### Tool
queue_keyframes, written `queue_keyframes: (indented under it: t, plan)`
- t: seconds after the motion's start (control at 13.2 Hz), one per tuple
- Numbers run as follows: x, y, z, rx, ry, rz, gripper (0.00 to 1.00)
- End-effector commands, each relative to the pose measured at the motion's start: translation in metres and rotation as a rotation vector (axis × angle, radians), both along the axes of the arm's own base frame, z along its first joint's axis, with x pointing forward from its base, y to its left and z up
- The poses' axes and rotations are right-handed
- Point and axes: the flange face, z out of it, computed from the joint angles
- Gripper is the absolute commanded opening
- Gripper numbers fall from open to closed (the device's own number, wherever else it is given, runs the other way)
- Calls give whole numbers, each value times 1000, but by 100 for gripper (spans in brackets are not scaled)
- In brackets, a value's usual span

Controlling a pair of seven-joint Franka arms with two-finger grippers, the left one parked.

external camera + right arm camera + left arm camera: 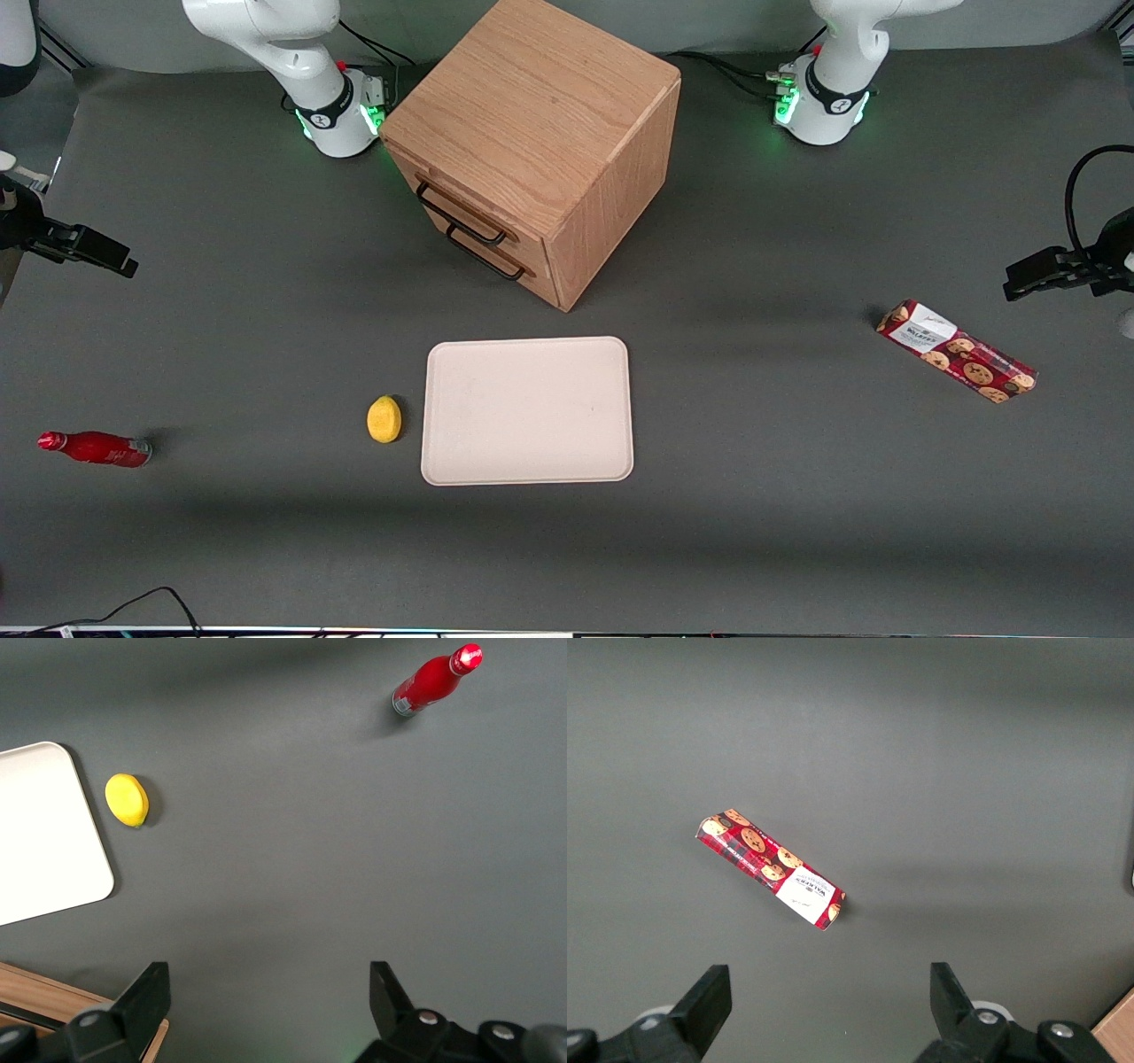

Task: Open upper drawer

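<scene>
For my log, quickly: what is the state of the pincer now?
Right arm's pincer: open, holding nothing, high above the table away from the cabinet.

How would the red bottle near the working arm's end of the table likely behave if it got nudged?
The red bottle stands upright on the flat table, so it would probably tip over. Its glossy rounded body looks slippery to pinch. The gripper hangs open high above the table, touching nothing.
</scene>
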Motion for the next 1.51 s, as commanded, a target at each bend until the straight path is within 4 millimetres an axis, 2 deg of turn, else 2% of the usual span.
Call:
queue_keyframes:
  t: [0.0,0.68,1.13,1.44]
  plan:
    - [-3,2,6,3,10,10,100]
    - [-2,2,5,16,14,11,100]
    - [-4,10,8,16,20,21,100]
    - [-12,53,11,21,59,126,100]
